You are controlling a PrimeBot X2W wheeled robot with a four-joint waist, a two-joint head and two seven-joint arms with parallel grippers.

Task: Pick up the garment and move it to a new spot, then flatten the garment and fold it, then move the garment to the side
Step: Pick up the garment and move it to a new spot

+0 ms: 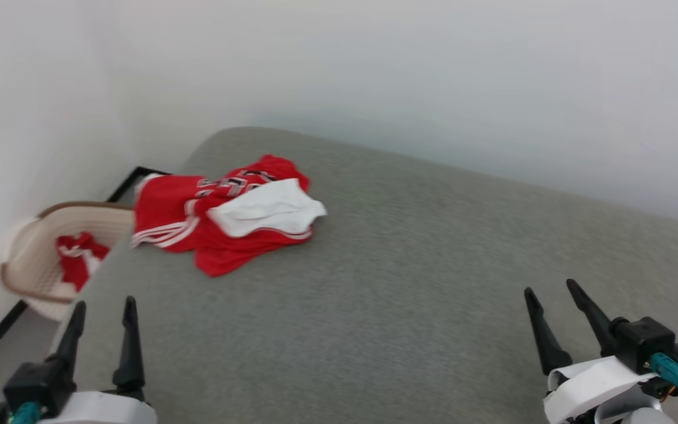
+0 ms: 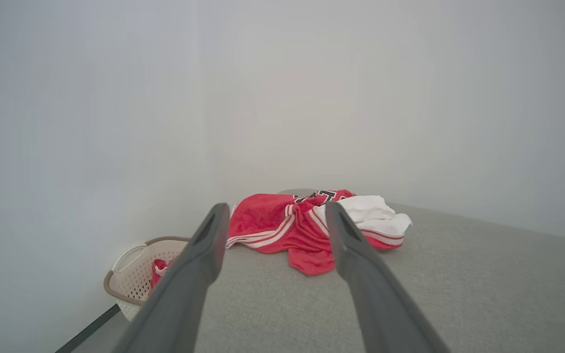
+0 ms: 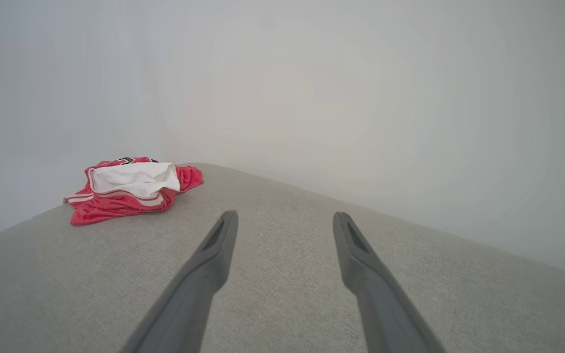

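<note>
Garment (image 1: 227, 218) lay crumpled in upper left of head view, near the grey bed's (image 1: 404, 282) left edge. Left jaws and right jaws sat at lower corners, both spread wide, empty. Judged best: reach left, pinch a red hem (not loose white cloth).

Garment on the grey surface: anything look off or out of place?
The garment lies crumpled in a heap near the far left corner of the grey surface, a white sleeve flopped on top, lettering mostly hidden. Nothing looks torn or spilled.
</note>
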